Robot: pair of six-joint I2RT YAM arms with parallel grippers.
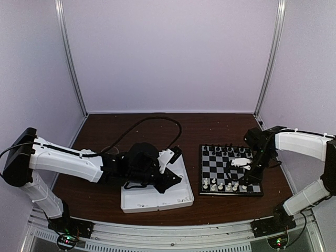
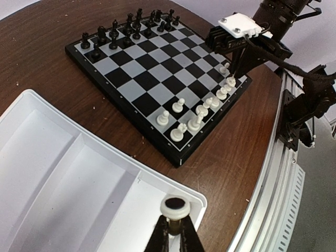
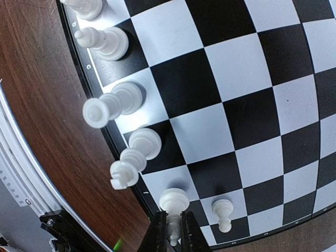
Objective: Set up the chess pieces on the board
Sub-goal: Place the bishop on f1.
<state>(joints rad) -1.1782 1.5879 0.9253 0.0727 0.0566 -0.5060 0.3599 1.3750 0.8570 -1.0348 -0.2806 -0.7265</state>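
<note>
Over the tray [image 1: 157,205] corner, my left gripper [image 2: 175,223] clamps a white pawn [image 2: 175,206]; beyond, my right gripper [image 3: 171,233] pinches a white piece [image 3: 174,200] at the board's [image 1: 223,165] near rank. Black men [image 2: 126,29] line the far edge. Next, I judge: seat, release, then bring the pawn.

Overhead, the white-and-black left arm [image 1: 68,164] covers the far part of the white plastic three-compartment tray [image 1: 157,202]. Tiny white plastic chessmen [image 1: 220,186] are too small to identify by type in this view.
</note>
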